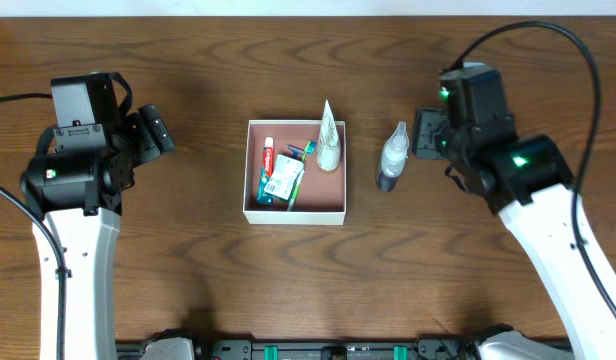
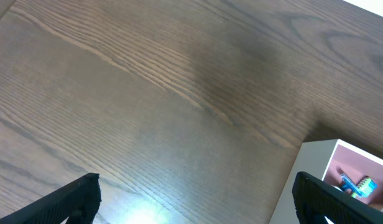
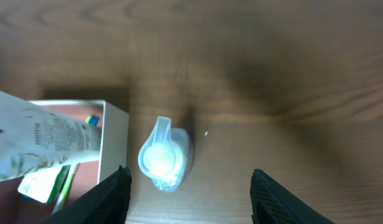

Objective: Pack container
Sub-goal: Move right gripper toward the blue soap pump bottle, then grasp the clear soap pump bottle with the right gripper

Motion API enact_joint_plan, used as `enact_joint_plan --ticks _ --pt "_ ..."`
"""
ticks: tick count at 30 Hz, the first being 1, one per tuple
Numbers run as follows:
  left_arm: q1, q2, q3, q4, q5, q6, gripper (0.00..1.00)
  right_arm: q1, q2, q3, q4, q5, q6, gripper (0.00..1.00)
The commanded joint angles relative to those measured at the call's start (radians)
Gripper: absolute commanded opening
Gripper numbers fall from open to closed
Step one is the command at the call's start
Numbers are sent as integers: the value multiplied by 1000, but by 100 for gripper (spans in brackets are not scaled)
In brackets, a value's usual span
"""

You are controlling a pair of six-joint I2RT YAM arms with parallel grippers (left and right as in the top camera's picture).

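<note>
The container point(image 1: 250, 170), a shallow white-walled box with a reddish-brown inside, sits at the table's middle. It holds a toothpaste tube point(image 1: 267, 160), a green-and-white carton point(image 1: 283, 182) and a white tube point(image 1: 329, 135) leaning on its right wall. A clear bottle point(image 1: 392, 155) stands upright on the table just right of the box; it also shows in the right wrist view point(image 3: 161, 155). My right gripper point(image 3: 188, 196) is open above and right of the bottle, empty. My left gripper point(image 2: 194, 202) is open and empty left of the box, whose corner shows in its view point(image 2: 316, 168).
The dark wood table point(image 1: 188, 260) spreads around the box. The white tube point(image 3: 48, 140) overhangs the box's wall point(image 3: 114, 140) in the right wrist view. Arm bases sit at the front edge.
</note>
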Motion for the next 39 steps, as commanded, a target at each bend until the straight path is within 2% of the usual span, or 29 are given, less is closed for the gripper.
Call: enact_joint_plan --ticks 1,14,19,24,30,39 --pt "4 -2 11 -3 -8 -5 98 -3 57 -4 6 -53 36 61" --pt "4 -2 11 -3 -8 -5 98 -2 259 -5 11 -150 36 59" --pt "4 -2 11 -3 -8 -5 98 -3 311 -5 -13 -149 35 65" --pt "4 -2 11 -3 -8 -5 98 0 346 -5 -25 -145 24 66" --pt "4 -2 11 -3 -8 -5 98 1 351 -5 23 -145 10 57" --pt "4 -2 11 -3 -8 -5 98 14 353 -10 23 -145 10 57"
